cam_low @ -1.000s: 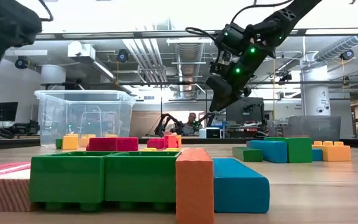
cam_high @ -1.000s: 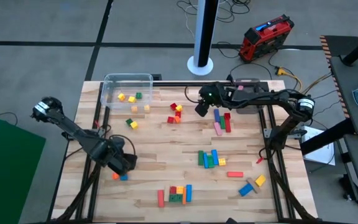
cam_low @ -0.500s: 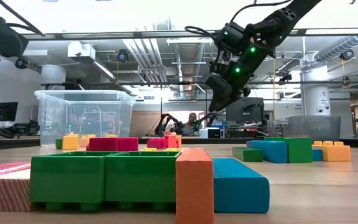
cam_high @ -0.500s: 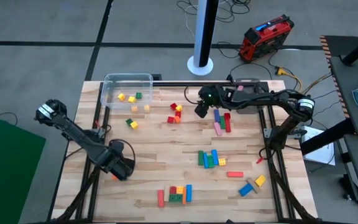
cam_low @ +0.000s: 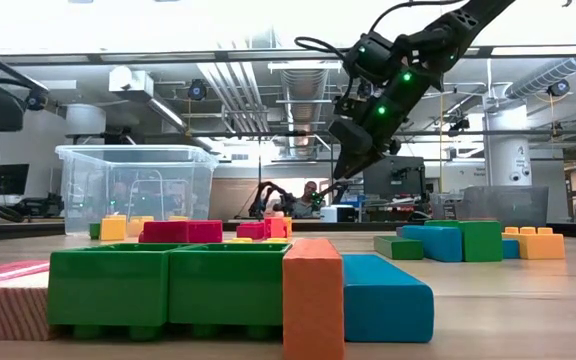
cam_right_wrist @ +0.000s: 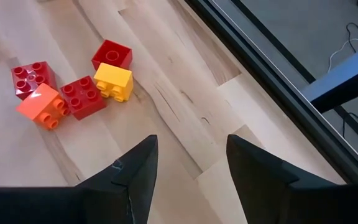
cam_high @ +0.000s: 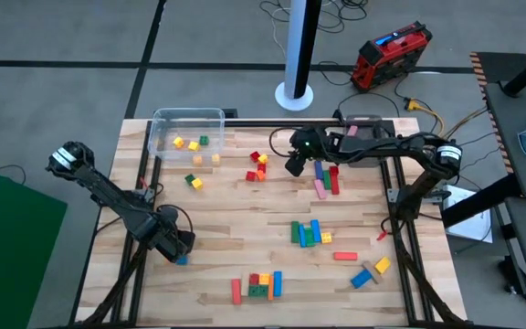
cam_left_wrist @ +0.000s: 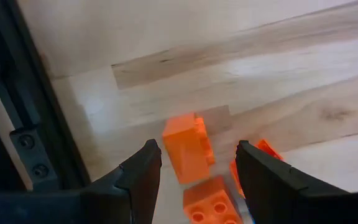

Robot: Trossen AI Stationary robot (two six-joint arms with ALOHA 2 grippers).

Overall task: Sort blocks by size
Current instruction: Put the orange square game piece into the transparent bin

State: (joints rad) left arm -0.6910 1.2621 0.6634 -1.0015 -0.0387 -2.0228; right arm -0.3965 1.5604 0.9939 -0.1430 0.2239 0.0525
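**Wooden table strewn with toy blocks**

On the wooden table (cam_high: 245, 210), the left gripper (cam_left_wrist: 194, 163), fingers apart, hovers over orange blocks (cam_left_wrist: 188, 148) near the left edge. The right gripper (cam_right_wrist: 187, 154), also apart and empty, hangs above red and yellow blocks (cam_right_wrist: 82, 84) near the back.

My two dark fingers (cam_left_wrist: 138, 180) stand apart at the near edge of the picture, the gap between them open and nothing held. My gripper (cam_left_wrist: 194, 163) hovers over a cluster of orange blocks on the pale wooden table (cam_left_wrist: 241, 68). One orange block (cam_left_wrist: 187, 147) lies tilted in the gap, its smooth faces showing. A second orange block (cam_left_wrist: 208, 200) lies just beside it, studs up, cut off by the picture's edge. A third orange block (cam_left_wrist: 263, 152) shows partly behind one finger. A dark metal frame rail (cam_left_wrist: 17, 106) runs along the table's edge, with a bracket and screws on it.
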